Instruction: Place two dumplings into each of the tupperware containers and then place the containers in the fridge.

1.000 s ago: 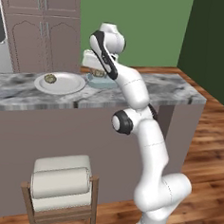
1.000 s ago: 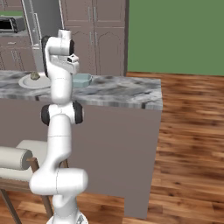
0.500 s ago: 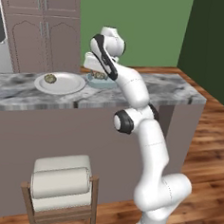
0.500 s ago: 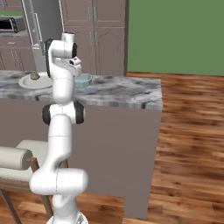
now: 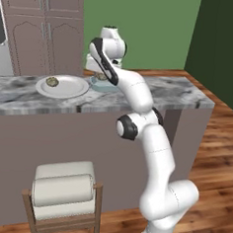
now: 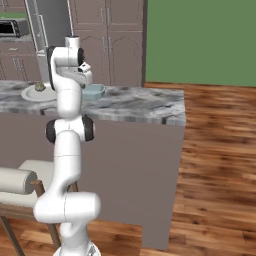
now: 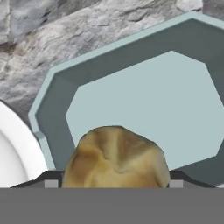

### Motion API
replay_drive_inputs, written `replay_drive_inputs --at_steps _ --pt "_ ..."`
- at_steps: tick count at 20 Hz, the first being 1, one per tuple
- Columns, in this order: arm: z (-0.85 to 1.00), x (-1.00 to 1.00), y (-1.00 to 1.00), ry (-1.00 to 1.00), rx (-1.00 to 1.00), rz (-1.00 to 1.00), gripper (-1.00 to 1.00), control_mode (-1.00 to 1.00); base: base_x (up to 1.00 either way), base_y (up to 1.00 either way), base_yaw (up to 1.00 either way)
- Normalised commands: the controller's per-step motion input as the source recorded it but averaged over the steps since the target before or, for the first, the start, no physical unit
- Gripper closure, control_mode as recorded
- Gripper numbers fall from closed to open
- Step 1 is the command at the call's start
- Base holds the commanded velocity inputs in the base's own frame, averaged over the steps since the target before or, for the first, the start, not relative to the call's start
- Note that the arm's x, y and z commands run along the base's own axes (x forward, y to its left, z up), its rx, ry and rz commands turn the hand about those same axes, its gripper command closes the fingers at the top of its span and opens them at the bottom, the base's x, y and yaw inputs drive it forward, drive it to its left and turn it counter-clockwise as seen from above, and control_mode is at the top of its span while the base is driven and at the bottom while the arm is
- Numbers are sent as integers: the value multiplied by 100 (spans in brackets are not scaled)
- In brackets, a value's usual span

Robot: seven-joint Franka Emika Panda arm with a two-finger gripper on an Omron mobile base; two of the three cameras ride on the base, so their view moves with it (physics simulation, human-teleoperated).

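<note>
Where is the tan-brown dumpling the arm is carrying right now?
In the hand view the tan-brown dumpling sits between the gripper's fingertips, directly over the pale teal tupperware container, just beside the round white plate.

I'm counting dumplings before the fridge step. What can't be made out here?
- Second tupperware container: the arm covers that stretch of counter.
- Dumpling in hand view: bottom cut off, so the end effector's grip is unconfirmed.
- Container: right side cropped.
- Plate: dumpling too small for detail.

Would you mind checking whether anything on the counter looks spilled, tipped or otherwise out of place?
Nothing stands out. The teal container sits flat on the marble counter beside the white plate, which carries one dumpling. Another dumpling sits between the claw's fingertips above the container's bare floor. No spills show.
</note>
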Motion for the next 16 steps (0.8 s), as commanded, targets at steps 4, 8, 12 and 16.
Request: replay_drive_inputs --at_steps 4,8,12,16 --pt "-19 -9 -6 -14 0 5 100 -100 0 0 0" --pt "-22 -8 -6 0 0 4 100 -100 0 0 0" --pt "-31 -1 -9 0 0 4 100 -100 0 0 0" --pt "-20 -3 0 0 0 1 100 -100 0 0 0"
